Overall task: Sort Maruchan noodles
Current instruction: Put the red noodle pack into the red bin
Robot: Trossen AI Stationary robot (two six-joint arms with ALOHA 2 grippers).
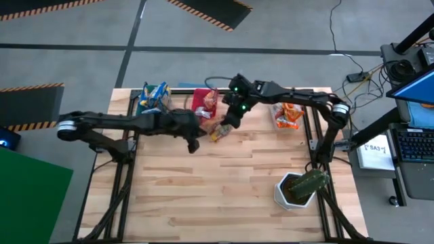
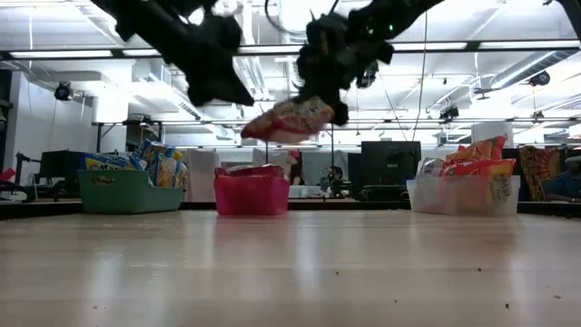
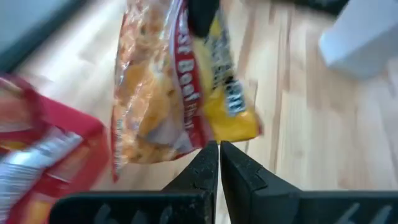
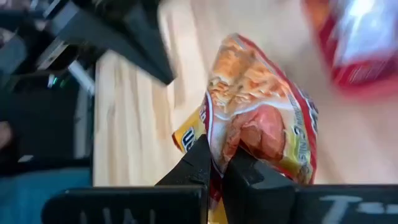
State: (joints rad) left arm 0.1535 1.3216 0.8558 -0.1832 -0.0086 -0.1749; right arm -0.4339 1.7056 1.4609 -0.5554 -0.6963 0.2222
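Noodle pkt (image 1: 218,129) in right pincer (image 1: 227,123), above table (image 1: 224,183), beside mid bin (image 1: 203,100).

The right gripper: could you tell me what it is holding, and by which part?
The right gripper is shut on a red-and-yellow noodle packet, pinched at its edge.

The red noodle packet (image 3: 163,93) is motion-blurred, its flavour print only partly legible, top cut off

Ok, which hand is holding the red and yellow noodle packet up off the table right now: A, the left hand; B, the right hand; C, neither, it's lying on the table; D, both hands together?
B: the right hand is pinched shut on the noodle packet, which hangs in the air above the table, while the left hand is shut on nothing beside it.
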